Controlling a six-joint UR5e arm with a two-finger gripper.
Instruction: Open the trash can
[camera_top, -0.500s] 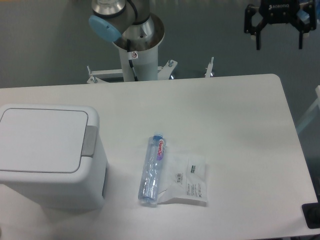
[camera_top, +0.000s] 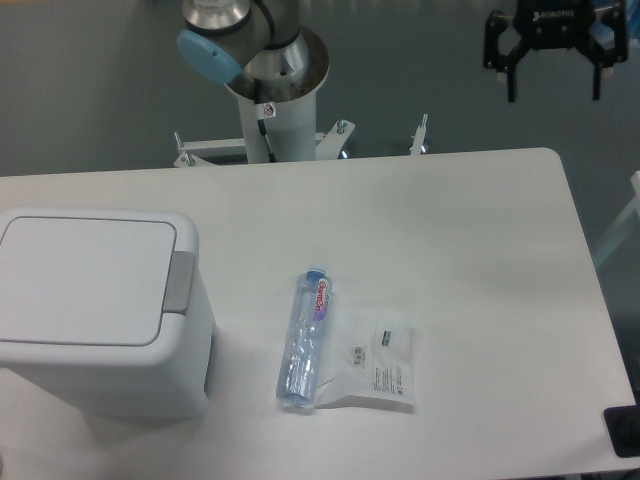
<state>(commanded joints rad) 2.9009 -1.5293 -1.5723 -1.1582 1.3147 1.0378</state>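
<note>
One trash can (camera_top: 95, 310) sits at the table's (camera_top: 450, 230) left edge, lid flat and closed, with its grey tab (camera_top: 179, 282) on the right rim (its left side cut off). One clear bottle (camera_top: 304, 338) lies touching one plastic packet (camera_top: 375, 358), print too small to read. One gripper (camera_top: 554, 88) hangs top right, fingers spread, empty.

Trash can (camera_top: 100, 320): white, boxy, rounded corners; upright at the table's left edge
Lid: flat, apparently fully shut
Button tab (camera_top: 180, 281): grey, on right rim
</note>
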